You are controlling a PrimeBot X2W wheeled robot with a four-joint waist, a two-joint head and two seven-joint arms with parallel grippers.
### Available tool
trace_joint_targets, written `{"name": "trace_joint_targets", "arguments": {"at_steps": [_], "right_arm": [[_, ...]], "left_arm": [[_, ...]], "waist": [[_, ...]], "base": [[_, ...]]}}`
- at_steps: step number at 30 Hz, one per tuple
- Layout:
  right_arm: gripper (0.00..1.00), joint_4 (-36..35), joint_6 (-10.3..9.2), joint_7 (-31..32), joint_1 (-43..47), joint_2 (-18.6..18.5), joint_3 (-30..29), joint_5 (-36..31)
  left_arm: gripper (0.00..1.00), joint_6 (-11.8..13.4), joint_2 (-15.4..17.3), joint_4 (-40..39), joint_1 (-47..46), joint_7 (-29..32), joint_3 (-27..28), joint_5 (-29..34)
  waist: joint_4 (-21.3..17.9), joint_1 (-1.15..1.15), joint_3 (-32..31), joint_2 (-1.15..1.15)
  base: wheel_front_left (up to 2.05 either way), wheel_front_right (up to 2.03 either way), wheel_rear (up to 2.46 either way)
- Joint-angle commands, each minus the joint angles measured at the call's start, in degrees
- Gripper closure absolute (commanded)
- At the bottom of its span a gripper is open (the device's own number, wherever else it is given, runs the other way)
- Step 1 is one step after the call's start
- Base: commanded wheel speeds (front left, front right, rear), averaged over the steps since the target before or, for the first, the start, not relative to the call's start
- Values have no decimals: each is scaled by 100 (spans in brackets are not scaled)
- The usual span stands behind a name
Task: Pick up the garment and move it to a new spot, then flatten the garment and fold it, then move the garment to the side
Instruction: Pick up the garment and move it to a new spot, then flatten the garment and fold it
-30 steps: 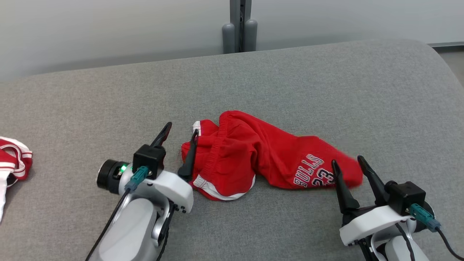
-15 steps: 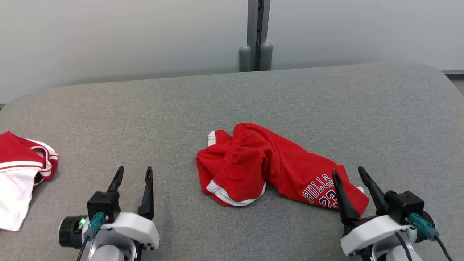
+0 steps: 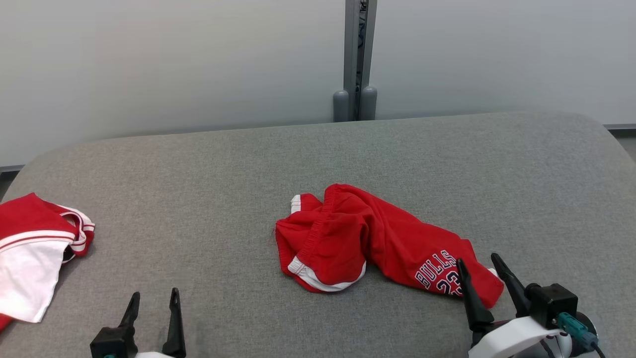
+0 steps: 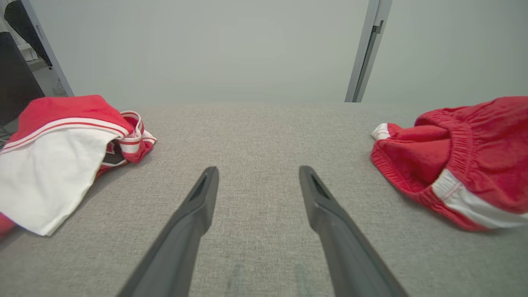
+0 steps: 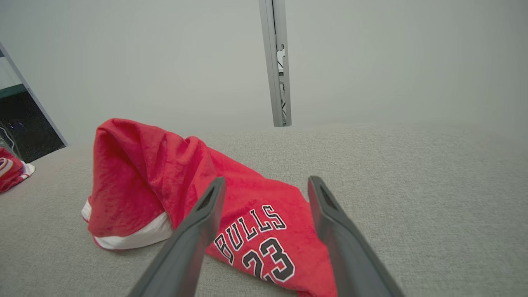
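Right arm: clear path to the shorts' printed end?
Probably yes. The printed end of the shorts lies just ahead of the open right gripper, with nothing in between.

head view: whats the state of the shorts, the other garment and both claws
red shorts: crumpled, unfolded, lying loose on the grey surface
red and white garment: bunched up at the left edge
left claw: open, empty
right claw: open, empty, at the shorts' printed end
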Motion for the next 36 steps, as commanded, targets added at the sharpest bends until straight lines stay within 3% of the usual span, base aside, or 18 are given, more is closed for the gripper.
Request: {"name": "trace_joint_targets", "arguments": {"at_steps": [1, 11, 29, 36], "right_arm": [[0, 16, 1, -1, 65, -18, 7, 4], [0, 54, 1, -1, 95, -26, 24, -1], [0, 13, 1, -1, -258, -131, 53, -8], [0, -36, 1, -1, -445, -133, 80, -19]], "left_arm": [[0, -5, 14, -55, 109, -2, 83, 15], [0, -209, -9, -26, 197, -2, -23, -28], [0, -608, -7, 251, -726, -2, -1457, -415], [0, -748, -7, 408, -1103, -2, -1718, -546]], "waist": [[-8, 0, -35, 0], [-17, 0, -33, 0], [-360, 0, 854, 0], [-572, 0, 1167, 0]], "base": [[0, 0, 0], [0, 0, 0], [0, 0, 0], [0, 0, 0]]}}
